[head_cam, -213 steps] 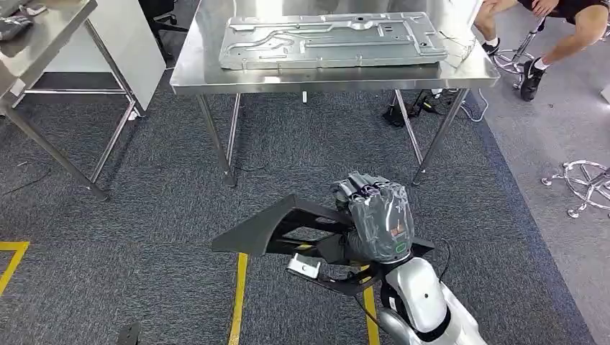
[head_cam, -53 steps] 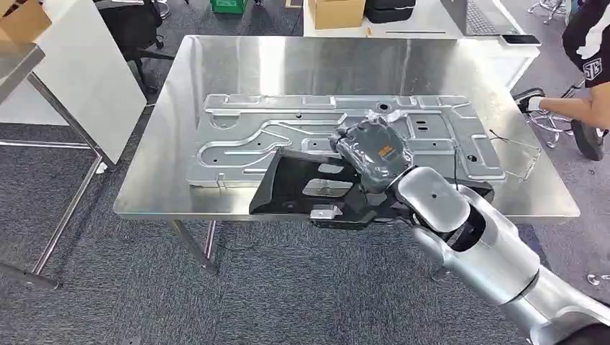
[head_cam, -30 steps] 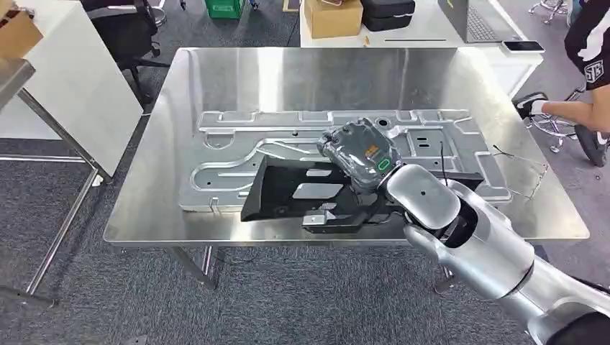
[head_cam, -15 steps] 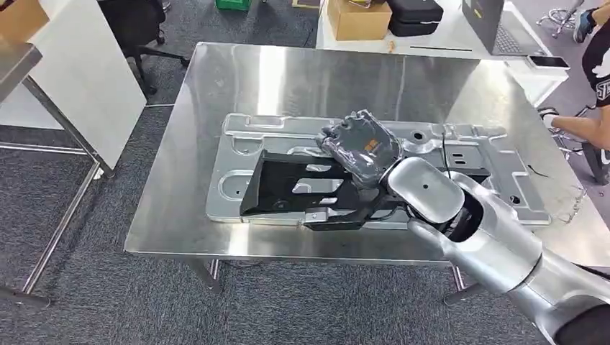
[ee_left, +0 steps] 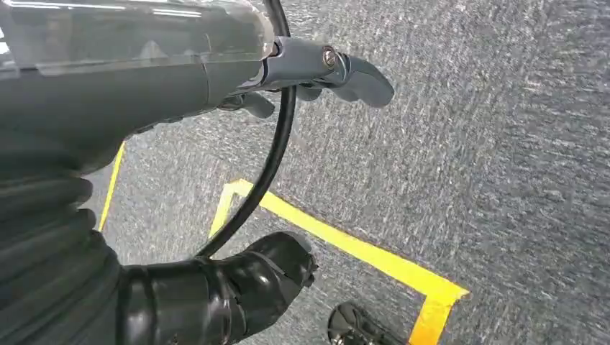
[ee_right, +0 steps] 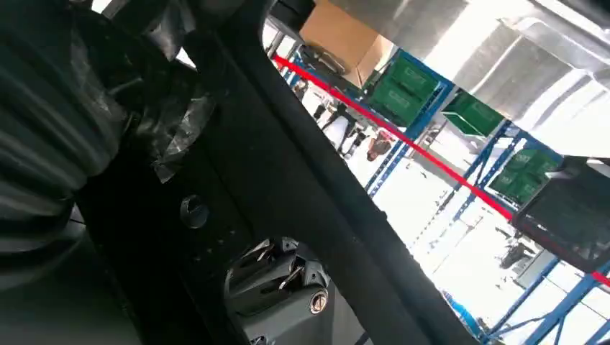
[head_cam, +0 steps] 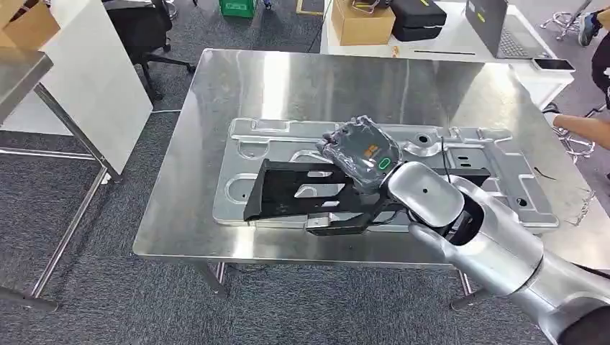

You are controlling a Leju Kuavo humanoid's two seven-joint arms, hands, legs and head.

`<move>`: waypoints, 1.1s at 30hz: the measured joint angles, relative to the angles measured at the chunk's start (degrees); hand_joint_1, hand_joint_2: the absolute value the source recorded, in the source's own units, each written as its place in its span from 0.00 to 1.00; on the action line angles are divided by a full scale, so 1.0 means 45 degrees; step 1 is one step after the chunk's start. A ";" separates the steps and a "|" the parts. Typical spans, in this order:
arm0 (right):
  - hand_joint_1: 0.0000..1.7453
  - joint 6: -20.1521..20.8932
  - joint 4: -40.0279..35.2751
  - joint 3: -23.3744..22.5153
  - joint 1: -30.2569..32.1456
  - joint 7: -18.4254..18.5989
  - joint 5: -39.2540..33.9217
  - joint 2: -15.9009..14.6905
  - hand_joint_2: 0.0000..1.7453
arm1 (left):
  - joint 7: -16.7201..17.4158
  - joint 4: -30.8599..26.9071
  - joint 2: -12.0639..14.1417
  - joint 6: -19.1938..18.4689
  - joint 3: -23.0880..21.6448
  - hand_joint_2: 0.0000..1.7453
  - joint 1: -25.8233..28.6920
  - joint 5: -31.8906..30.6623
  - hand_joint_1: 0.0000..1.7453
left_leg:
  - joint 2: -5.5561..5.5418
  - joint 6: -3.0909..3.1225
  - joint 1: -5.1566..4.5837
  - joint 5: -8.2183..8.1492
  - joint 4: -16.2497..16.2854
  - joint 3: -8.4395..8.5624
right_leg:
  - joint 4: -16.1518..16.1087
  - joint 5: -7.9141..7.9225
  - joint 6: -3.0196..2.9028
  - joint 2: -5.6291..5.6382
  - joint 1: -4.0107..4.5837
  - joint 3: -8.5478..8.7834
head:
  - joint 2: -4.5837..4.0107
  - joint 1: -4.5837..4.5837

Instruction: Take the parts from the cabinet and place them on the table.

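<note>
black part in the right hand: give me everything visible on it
The black part is a flat, angular, matte piece, plastic by its look, with cut-out openings that show silver through them and a small light metal clip at its near edge. The right hand grips it near its middle. It lies roughly level over the stamped metal panel on the steel table; contact unclear.

A cardboard box (head_cam: 363, 20) sits on a white desk (head_cam: 446, 44) at 12 o'clock, with a black case (head_cam: 417, 16) just beside it and a laptop (head_cam: 500, 27) toward 1 o'clock. A phone (head_cam: 554, 65) lies near that desk's edge. A green crate (head_cam: 238, 7) stands on the floor at 11 o'clock, near a black office chair (head_cam: 144, 29). A white panel (head_cam: 97, 79) leans at 10 o'clock beside another steel table (head_cam: 21, 79) carrying a cardboard box (head_cam: 27, 25). A person's leg (head_cam: 583, 129) shows at 3 o'clock. Grey carpet (head_cam: 108, 287) covers the floor, and the left wrist view shows yellow tape (ee_left: 360, 251) on it.
</note>
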 joint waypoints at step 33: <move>1.00 -0.0185 0.0199 0.0432 0.0036 -0.0029 0.0005 0.0141 1.00 | 0.0155 0.0010 0.0058 0.0053 -0.0005 1.00 0.0010 -0.0413 0.00 | 0.0054 -0.0017 -0.0254 -0.0710 -0.0049 0.0796 | -0.2049 0.2330 -0.0543 -0.0027 0.0492 -0.0017 | 0.0000 0.0034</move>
